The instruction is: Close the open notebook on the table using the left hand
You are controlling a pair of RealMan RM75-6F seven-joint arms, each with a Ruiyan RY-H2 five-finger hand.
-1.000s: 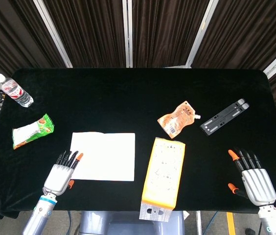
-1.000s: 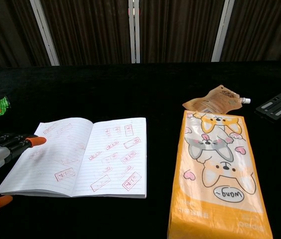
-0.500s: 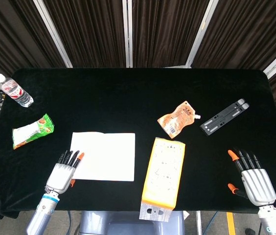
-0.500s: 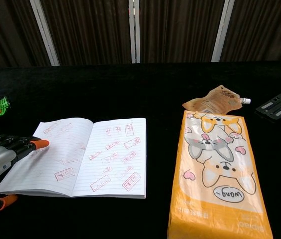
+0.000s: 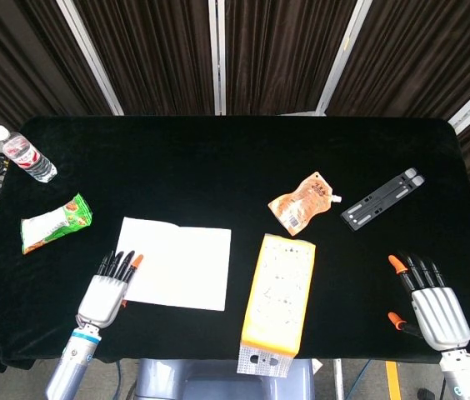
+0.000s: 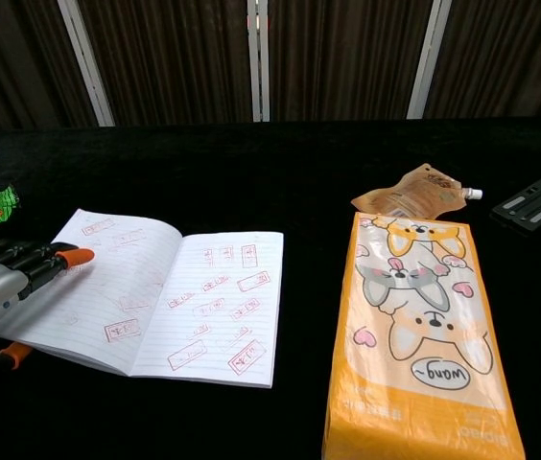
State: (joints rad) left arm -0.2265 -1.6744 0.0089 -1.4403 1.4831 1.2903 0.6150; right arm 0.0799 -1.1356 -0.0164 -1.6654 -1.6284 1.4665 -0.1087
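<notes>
The open notebook [image 5: 175, 263] [image 6: 160, 296] lies near the table's front left, white lined pages with red stamps facing up. My left hand [image 5: 107, 289] [image 6: 7, 282] sits at its left edge with fingers stretched out together, the orange index fingertip over the left page; I cannot tell whether the fingers are under that page. The left page looks slightly raised and the notebook skewed. My right hand [image 5: 429, 302] rests open at the front right, far from the notebook, holding nothing.
A tall orange snack box [image 5: 280, 298] [image 6: 424, 335] lies just right of the notebook. An orange pouch [image 5: 303, 201], a black bracket [image 5: 382, 197], a green snack bag [image 5: 54, 222] and a water bottle [image 5: 25, 156] lie around the black table [image 5: 218, 158].
My left hand slid forward at the notebook's left edge. The notebook turned slightly and its left page lifted a little. The right hand stayed still.
</notes>
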